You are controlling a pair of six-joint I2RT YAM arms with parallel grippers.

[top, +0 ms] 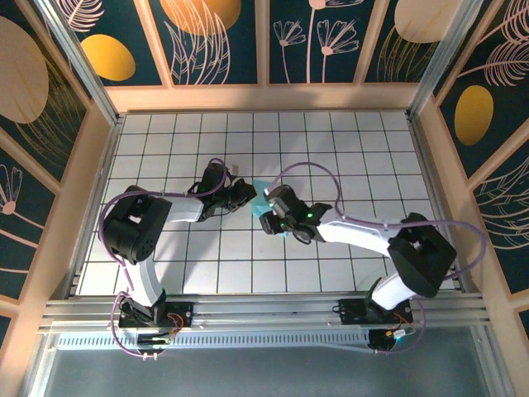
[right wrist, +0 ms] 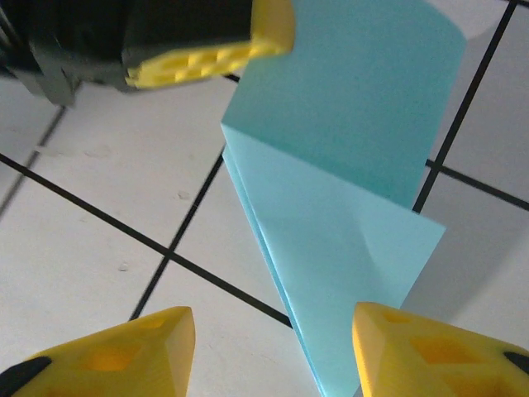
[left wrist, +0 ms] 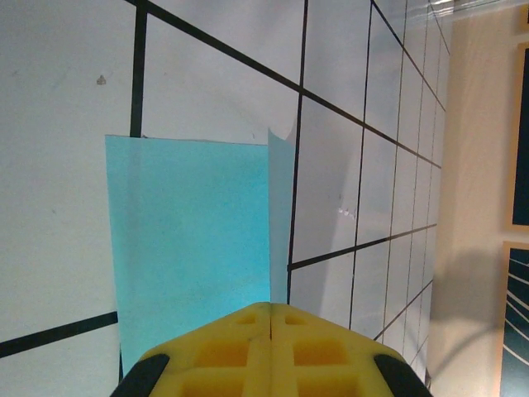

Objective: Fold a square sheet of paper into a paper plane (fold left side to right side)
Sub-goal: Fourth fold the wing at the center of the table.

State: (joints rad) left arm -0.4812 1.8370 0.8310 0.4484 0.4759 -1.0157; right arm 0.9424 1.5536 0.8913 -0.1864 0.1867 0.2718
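The square sheet of paper [right wrist: 331,240] is light blue and partly folded, with a lighter triangular flap over a darker part that rises off the tiles. In the top view the paper [top: 259,201] lies between both grippers at the table's middle. My left gripper [left wrist: 271,308] is shut, its yellow tips pressed together in line with a raised paper edge [left wrist: 279,207]; it seems to pinch that edge. One of its fingers [right wrist: 207,56] shows at the sheet's upper left. My right gripper [right wrist: 273,364] is open, straddling the flap's narrow tip, which lies by its right finger [right wrist: 438,356].
The white grid table [top: 347,157] has wooden walls [top: 264,97] at the back and sides. Both arms reach inward from the near rail [top: 264,310], the left gripper [top: 245,195] and right gripper [top: 269,219] almost meeting over the paper.
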